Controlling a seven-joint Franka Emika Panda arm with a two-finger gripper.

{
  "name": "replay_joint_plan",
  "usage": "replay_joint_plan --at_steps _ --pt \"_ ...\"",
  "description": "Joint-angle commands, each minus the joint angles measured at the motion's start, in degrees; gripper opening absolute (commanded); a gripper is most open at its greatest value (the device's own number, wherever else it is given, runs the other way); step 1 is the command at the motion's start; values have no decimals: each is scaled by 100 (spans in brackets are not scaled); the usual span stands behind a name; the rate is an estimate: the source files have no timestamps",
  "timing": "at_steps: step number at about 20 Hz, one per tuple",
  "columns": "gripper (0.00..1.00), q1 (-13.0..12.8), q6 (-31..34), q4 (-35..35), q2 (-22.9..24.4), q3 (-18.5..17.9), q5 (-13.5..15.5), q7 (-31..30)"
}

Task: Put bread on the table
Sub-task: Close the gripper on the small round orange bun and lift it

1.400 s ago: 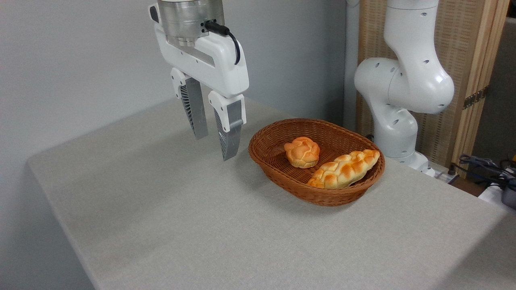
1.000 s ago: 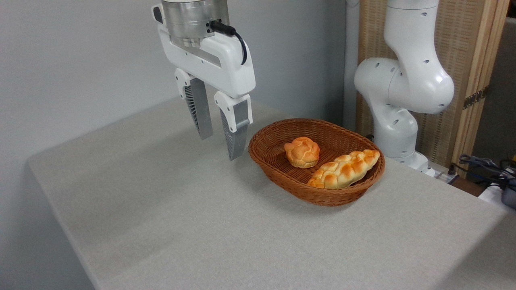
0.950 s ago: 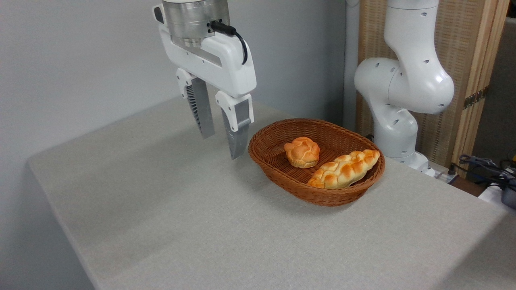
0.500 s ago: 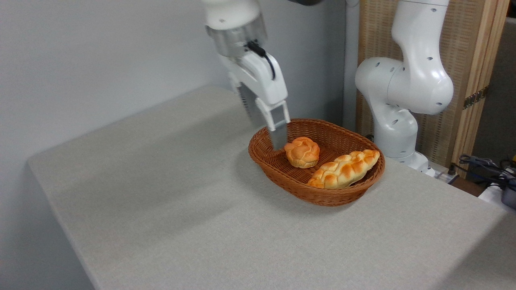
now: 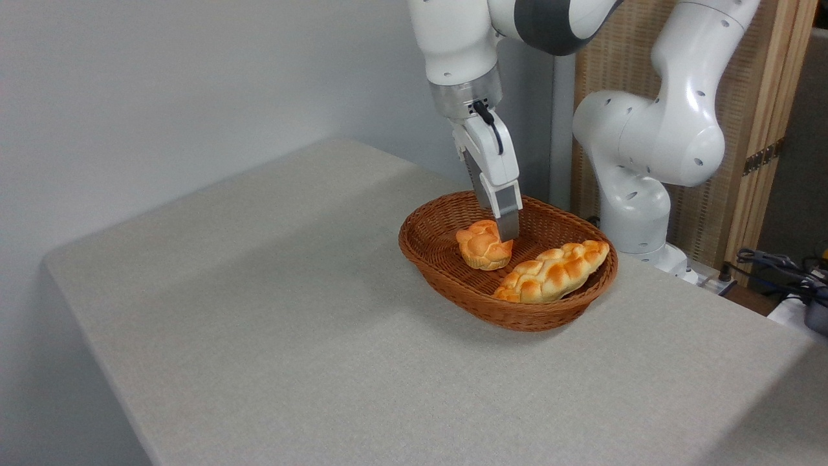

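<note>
Inside the brown oval wicker basket (image 5: 453, 285) on the light grey cloth-covered desk (image 5: 291, 336), the small round golden-orange bun (image 5: 482, 246) lies directly beneath the white end effector (image 5: 503, 228); its grey fingers are spread.

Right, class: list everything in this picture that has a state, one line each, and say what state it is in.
Bun: in the basket, not lifted.
Braided loaf: lying in the basket, one end resting on the rim.
Basket: on the table, holding both breads.
Tool: lowered into the basket at the bun's far side; open.
Table: covered with grey cloth.
</note>
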State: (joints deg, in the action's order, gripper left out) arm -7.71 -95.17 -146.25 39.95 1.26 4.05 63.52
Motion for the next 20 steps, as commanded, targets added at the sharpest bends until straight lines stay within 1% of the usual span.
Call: replay_joint_plan --at_steps 1,3,4,8,11,13,14,15,16,17,18,20 --pt "100 -301 -353 -175 57 -38 -44 72" --pt "100 -327 -459 -185 39 -38 -9 72" --pt "100 -380 -572 -228 4 -38 -1 72" --pt "100 -459 -1012 -562 -146 76 17 64" --pt "100 -468 -1425 -738 -242 94 394 64" --pt "100 -529 -1487 -756 -313 94 413 64" --pt "94 -529 -1487 -765 -313 94 413 64" --pt "74 -529 -1496 -782 -313 94 413 64" --pt "57 -529 -1496 -782 -313 94 413 64" --pt "45 -529 -1496 -774 -313 94 413 64" --pt "40 -521 -1487 -782 -313 85 413 64" --pt "36 -521 -1487 -782 -313 85 413 64"
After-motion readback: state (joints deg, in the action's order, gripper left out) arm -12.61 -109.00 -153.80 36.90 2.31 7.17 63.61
